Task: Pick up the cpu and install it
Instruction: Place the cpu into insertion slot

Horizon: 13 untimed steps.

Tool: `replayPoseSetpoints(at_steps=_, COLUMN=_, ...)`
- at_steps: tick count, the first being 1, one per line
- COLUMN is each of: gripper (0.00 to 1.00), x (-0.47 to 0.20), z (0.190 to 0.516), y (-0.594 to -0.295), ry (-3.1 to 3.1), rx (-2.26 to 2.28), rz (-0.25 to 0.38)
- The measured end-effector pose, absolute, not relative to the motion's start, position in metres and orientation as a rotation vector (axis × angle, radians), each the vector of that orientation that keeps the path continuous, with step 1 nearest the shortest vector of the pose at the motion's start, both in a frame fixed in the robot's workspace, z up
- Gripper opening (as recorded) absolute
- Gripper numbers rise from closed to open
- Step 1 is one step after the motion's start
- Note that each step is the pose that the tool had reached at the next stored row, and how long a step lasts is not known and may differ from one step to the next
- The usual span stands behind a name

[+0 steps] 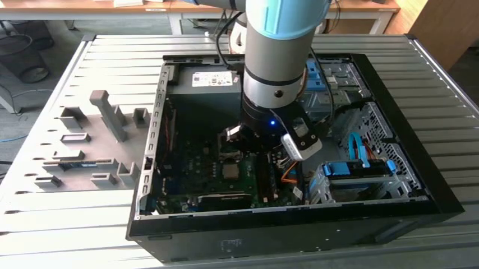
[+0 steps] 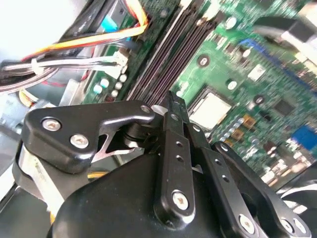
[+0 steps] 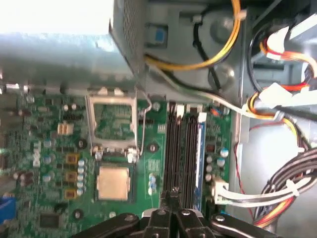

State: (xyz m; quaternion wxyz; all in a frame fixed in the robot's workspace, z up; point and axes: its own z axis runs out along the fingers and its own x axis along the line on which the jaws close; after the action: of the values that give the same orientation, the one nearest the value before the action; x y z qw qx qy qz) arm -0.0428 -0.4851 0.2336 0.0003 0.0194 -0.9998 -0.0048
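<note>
An open black computer case (image 1: pixel 299 235) lies on a slatted grey metal table (image 1: pixel 97 53), centre-right in the exterior view. Inside it are a green motherboard (image 1: pixel 198 168) and, nearer the frame's top, a grey power supply (image 1: pixel 198 89). A grey fixture block (image 1: pixel 82 140) stands at the exterior view's left. The first wrist view shows black memory slots (image 3: pixel 181 148) and bundled cables (image 3: pixel 282 183).
</note>
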Motion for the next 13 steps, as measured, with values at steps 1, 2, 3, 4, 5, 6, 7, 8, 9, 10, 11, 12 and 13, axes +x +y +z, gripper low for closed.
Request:
replayPoseSetpoints(at_steps=1, gripper=0.10, x=-0.043, z=0.234, y=-0.485, ry=-3.141, rx=0.061, rz=-0.032)
replayPoseSetpoints(at_steps=2, gripper=0.10, x=-0.043, z=0.234, y=-0.485, ry=-3.141, rx=0.061, rz=-0.036)
replayPoseSetpoints(at_steps=3, gripper=0.10, x=-0.043, z=0.234, y=-0.485, ry=-3.141, rx=0.061, rz=-0.037)
replayPoseSetpoints(at_steps=4, gripper=0.10, x=-0.043, z=0.234, y=-0.485, ry=-3.141, rx=0.061, rz=-0.038)
replayPoseSetpoints(at_steps=5, gripper=0.10, x=-0.043, z=0.234, y=-0.485, ry=-3.141, rx=0.061, rz=-0.038)
replayPoseSetpoints(at_steps=6, gripper=0.10, x=-0.042, z=0.234, y=-0.485, ry=-3.141, rx=0.061, rz=-0.037)
replayPoseSetpoints(at_steps=7, gripper=0.10, x=-0.042, z=0.236, y=-0.485, ry=-3.141, rx=0.061, rz=-0.037)
replayPoseSetpoints(at_steps=8, gripper=0.10, x=-0.042, z=0.238, y=-0.484, ry=-3.141, rx=0.061, rz=-0.037)
replayPoseSetpoints(at_steps=9, gripper=0.10, x=-0.042, z=0.242, y=-0.484, ry=-3.141, rx=0.061, rz=-0.038)
replayPoseSetpoints(at_steps=10, gripper=0.10, x=-0.042, z=0.246, y=-0.484, ry=-3.141, rx=0.061, rz=-0.038)
replayPoseSetpoints(at_steps=11, gripper=0.10, x=-0.042, z=0.250, y=-0.484, ry=-3.141, rx=0.061, rz=-0.039)
replayPoseSetpoints(at_steps=12, gripper=0.10, x=-0.042, z=0.252, y=-0.484, ry=-3.141, rx=0.061, rz=-0.042)
replayPoseSetpoints(at_steps=13, gripper=0.10, x=-0.042, z=0.253, y=-0.483, ry=-3.141, rx=0.061, rz=-0.047)
